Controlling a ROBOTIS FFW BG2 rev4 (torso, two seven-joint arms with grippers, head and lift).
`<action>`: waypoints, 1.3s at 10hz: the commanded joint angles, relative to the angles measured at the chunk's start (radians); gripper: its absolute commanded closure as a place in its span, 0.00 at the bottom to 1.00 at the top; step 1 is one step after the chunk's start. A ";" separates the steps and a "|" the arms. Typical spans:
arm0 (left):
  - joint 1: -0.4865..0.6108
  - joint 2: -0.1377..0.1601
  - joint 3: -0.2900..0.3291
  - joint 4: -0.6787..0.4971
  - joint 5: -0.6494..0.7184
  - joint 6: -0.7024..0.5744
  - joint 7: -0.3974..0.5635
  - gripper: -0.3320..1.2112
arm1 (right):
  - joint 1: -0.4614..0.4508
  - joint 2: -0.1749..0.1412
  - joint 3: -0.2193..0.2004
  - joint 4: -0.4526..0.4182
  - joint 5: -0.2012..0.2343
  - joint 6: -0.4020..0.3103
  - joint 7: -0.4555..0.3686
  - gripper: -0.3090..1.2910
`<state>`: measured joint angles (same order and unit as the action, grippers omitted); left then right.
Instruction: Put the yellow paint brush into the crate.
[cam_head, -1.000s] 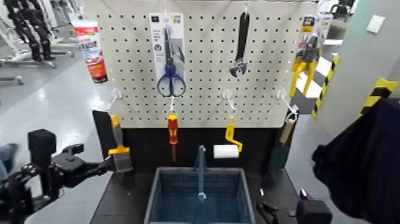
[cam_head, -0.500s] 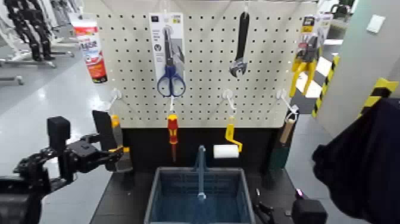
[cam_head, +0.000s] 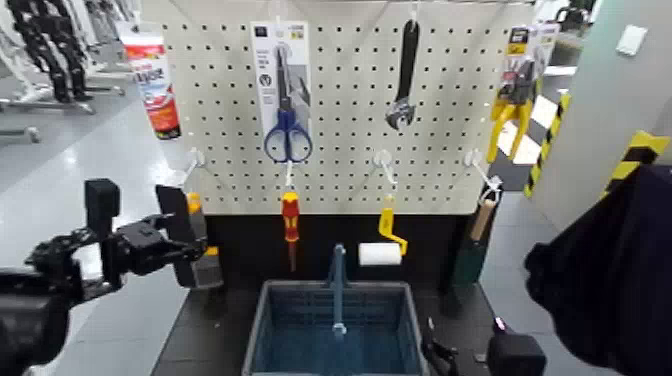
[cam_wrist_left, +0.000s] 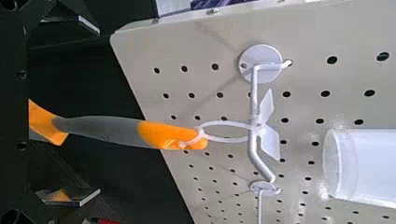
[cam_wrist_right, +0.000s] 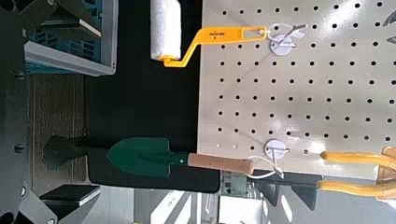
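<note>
Left gripper (cam_head: 195, 245) left of crate (cam_head: 336, 330), jaws near fully open around yellow paint brush (cam_wrist_left: 117, 130), brush not clamped, still looped on hook (cam_wrist_left: 254, 121).

— How much of the yellow paint brush (cam_wrist_left: 121, 129) shows up close?
— Handle, mostly; the left wrist view cuts off its bristles.
— And the crate (cam_head: 337, 330)?
— Its near side runs past the head view's bottom edge.
— The glue tube (cam_head: 152, 88)?
— Small print unreadable.
</note>
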<state>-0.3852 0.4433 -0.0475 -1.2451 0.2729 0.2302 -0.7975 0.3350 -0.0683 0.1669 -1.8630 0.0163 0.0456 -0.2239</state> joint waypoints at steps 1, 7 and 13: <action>-0.049 0.000 -0.034 0.049 0.016 0.003 -0.046 0.28 | -0.007 -0.004 0.006 0.002 -0.001 0.002 0.000 0.28; -0.035 -0.009 -0.017 0.041 0.016 0.026 -0.072 0.52 | -0.005 -0.005 0.005 0.002 -0.006 0.003 0.001 0.28; -0.021 -0.009 0.003 0.015 0.000 0.041 -0.063 0.83 | -0.005 -0.007 0.005 0.010 -0.015 -0.001 0.001 0.28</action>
<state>-0.4089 0.4326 -0.0450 -1.2257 0.2740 0.2697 -0.8602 0.3298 -0.0750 0.1718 -1.8538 0.0020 0.0456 -0.2224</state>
